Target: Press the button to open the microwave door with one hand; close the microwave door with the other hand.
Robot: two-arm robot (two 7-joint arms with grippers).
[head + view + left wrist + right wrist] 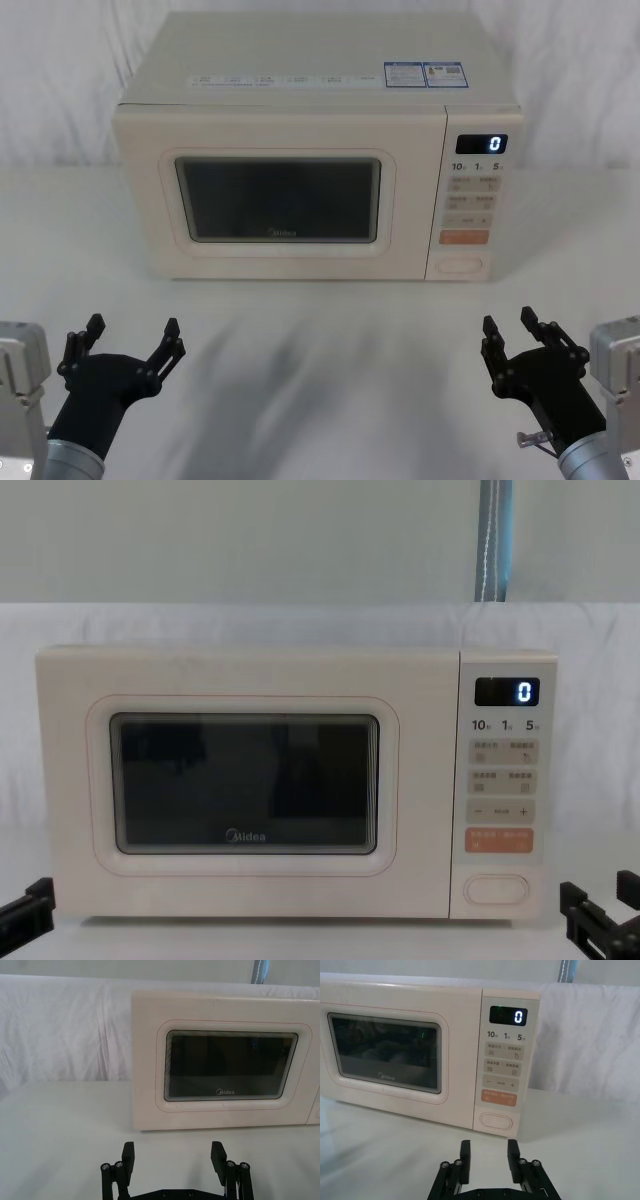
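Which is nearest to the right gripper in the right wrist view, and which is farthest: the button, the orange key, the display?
From the right gripper, open and low before the panel:
1. The button, at the panel's foot.
2. The orange key, just above it.
3. The display, at the panel's top.

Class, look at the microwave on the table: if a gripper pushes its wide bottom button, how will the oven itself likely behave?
The microwave looks boxy and broad-based, so it probably won't tip. The button sits low on the panel, so a push likely gives little tipping leverage. On the smooth white table it might slide back slightly.
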